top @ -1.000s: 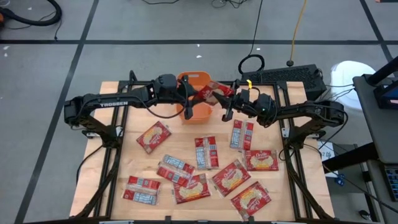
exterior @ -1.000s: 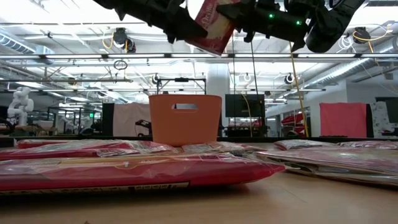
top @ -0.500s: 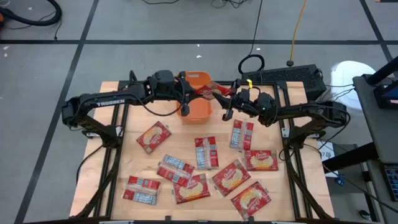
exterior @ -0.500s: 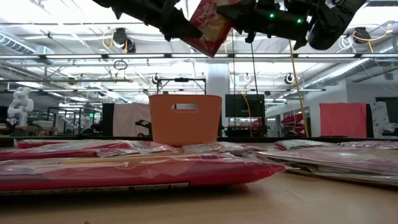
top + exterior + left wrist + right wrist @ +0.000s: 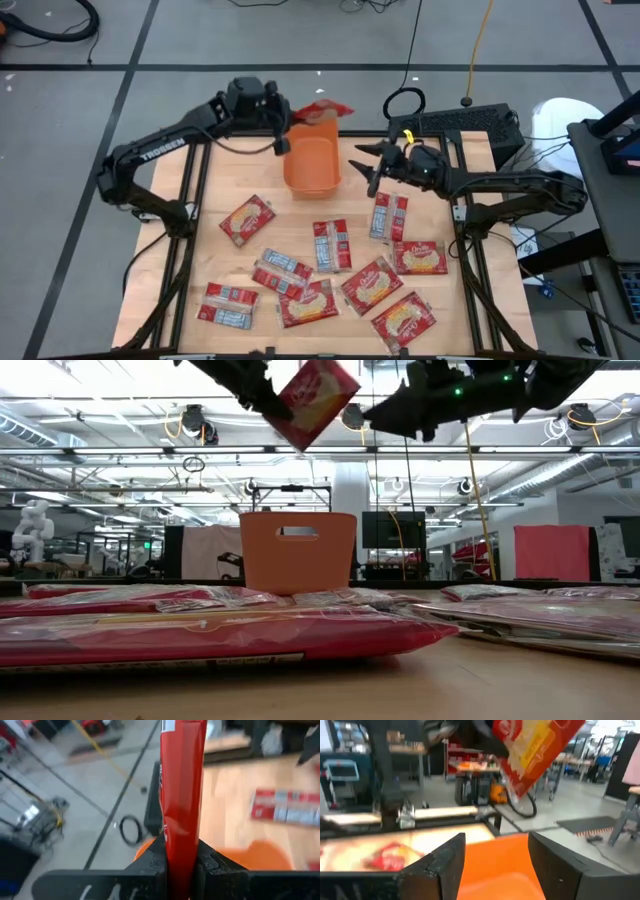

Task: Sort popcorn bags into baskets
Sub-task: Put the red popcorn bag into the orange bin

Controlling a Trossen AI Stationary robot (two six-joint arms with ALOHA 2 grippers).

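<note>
My left gripper point(image 5: 286, 118) is shut on one red popcorn bag point(image 5: 322, 110), high above the far rim of the orange basket point(image 5: 312, 166). In the low view this bag point(image 5: 312, 398) hangs tilted over the basket point(image 5: 297, 550). My right gripper point(image 5: 366, 165) stands open just right of the basket, pointing level at it, with nothing between its fingers point(image 5: 440, 867). Several more popcorn bags point(image 5: 331, 245) lie flat on the near half of the wooden table point(image 5: 190, 250). My left gripper pinches one end of the bag point(image 5: 180, 842) between its two fingers, which meet its two flat faces. The fingers come from the table's left, slanting slightly down. The bag sticks out past them toward the right, tilted and lifted clear of the basket.
A black keyboard point(image 5: 462, 120) and a coiled cable point(image 5: 405, 102) lie at the far right edge. Dark frame rails point(image 5: 190, 200) run along the table's left and right sides. Loose bags point(image 5: 388, 215) lie just near my right arm.
Both grippers held the bag over the basket. My right gripper has opened, let go and tipped down to level. My left gripper has carried the bag up and toward the far left, past the basket's far rim; the bag has swung round with it.
</note>
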